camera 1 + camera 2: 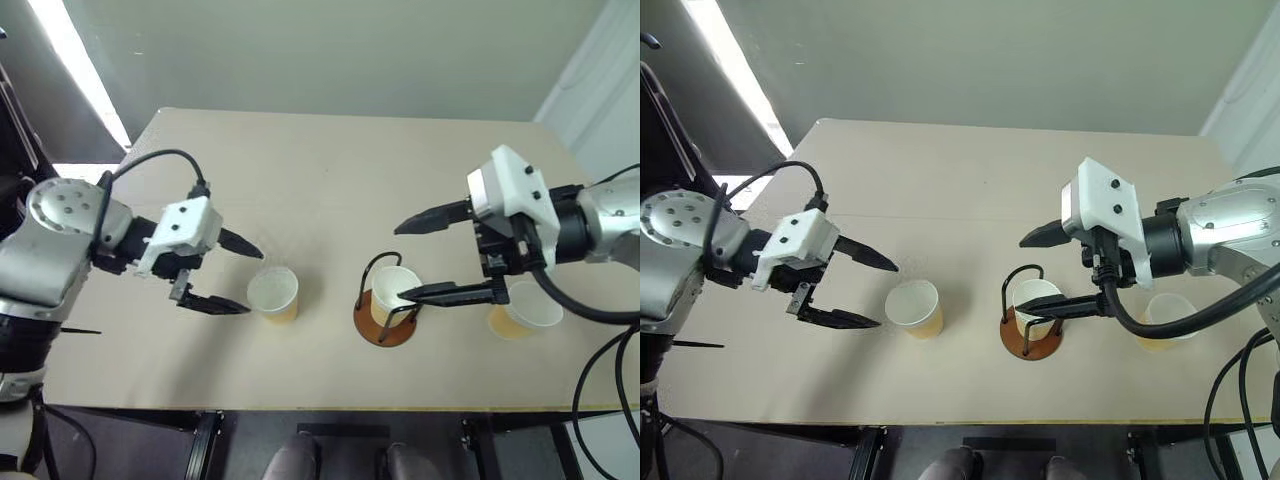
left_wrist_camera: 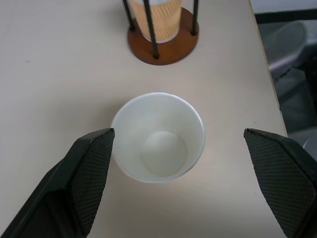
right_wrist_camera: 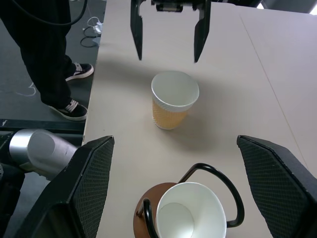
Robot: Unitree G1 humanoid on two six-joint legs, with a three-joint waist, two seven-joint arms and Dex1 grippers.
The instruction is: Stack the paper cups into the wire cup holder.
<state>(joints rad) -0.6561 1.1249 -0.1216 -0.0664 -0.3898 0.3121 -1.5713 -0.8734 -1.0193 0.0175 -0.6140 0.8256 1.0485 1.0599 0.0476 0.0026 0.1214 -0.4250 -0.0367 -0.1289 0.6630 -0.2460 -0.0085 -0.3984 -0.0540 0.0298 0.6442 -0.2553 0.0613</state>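
Matt paper cups (image 1: 274, 293), glossy wooden-looking holder base (image 2: 163, 47), thin black wire loops (image 3: 218, 179), smooth matt tabletop (image 1: 330, 180)

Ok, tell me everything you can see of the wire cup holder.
The wire cup holder has a round reddish-brown disc base, wood-like, with thin black wire loops rising upright from its edge. It stands on the beige table near the front edge, between two loose paper cups. One tan paper cup with a white inside sits upright inside the loops. The right gripper hangs open over it, its lower finger crossing in front of the cup's rim; contact cannot be judged.
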